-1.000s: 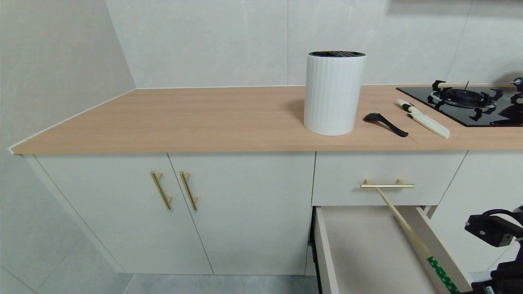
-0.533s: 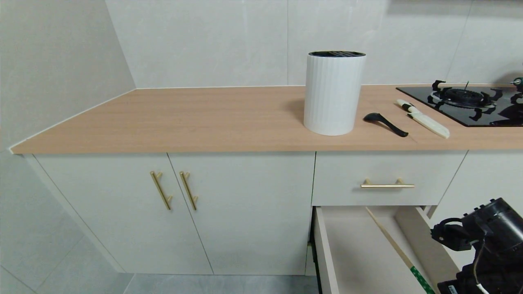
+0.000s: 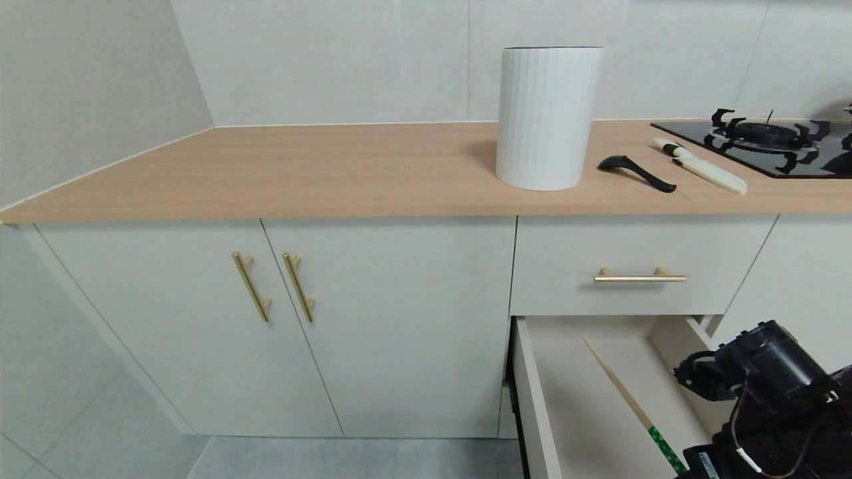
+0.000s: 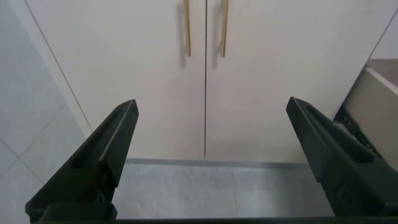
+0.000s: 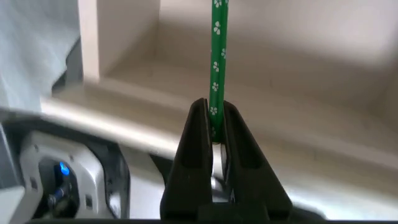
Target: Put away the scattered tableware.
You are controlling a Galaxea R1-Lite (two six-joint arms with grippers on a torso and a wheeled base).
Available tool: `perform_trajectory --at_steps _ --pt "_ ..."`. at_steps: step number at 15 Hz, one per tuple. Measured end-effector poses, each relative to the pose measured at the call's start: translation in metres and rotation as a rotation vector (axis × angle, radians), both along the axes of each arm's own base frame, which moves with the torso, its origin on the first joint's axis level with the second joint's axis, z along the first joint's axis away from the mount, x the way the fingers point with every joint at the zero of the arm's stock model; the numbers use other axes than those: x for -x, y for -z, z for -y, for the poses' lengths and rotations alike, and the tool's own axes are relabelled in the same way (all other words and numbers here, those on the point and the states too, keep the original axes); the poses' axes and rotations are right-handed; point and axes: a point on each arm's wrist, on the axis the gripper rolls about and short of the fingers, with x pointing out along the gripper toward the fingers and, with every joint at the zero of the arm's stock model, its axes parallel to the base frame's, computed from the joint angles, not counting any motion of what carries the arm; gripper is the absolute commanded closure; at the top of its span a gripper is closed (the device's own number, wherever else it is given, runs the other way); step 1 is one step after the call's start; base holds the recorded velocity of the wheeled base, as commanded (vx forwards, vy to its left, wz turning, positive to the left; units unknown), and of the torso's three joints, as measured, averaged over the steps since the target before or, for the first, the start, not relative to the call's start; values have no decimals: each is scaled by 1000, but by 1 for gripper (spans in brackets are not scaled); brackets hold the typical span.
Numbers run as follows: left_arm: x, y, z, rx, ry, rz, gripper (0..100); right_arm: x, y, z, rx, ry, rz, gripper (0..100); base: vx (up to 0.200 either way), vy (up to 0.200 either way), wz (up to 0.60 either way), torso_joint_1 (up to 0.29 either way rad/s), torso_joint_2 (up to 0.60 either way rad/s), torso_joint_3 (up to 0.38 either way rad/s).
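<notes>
The right gripper (image 5: 211, 111) has its jaws closed on the green flowered end of a chopstick (image 5: 216, 56), whose wooden length runs on ahead of the jaws and reaches out over the open drawer (image 3: 529, 389). The left gripper (image 4: 211, 107) has its jaws spread wide with nothing between them, and the cupboard doors (image 4: 205, 74) stand beyond them. On the counter (image 3: 333, 173) a black spoon (image 3: 636, 171) and a knife (image 3: 699, 174) lie beside a tall white holder (image 3: 546, 120); its inside is hidden.

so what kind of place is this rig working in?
Most likely a kitchen, home-style or a mock-up: a gas hob set in a wooden countertop, cabinets below with an open drawer, and a knife and chopstick as tableware.
</notes>
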Motion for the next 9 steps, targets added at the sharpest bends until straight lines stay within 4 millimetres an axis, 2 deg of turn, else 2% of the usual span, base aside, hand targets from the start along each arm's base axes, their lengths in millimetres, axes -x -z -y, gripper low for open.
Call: perform_trajectory --at_steps 3,5,7,9 --pt "0 0 0 0 0 1 0 -23 -4 -9 -50 -1 127 100 0 0 0 -4 25 19" --pt "0 0 0 0 0 1 0 -39 -2 -16 -42 1 126 100 0 0 0 0 0 0" --pt "0 0 0 0 1 1 0 -52 10 -24 -14 -6 80 100 0 0 0 0 0 0" --pt "0 0 0 0 0 1 0 -54 23 -31 9 -24 44 100 0 0 0 0 0 0"
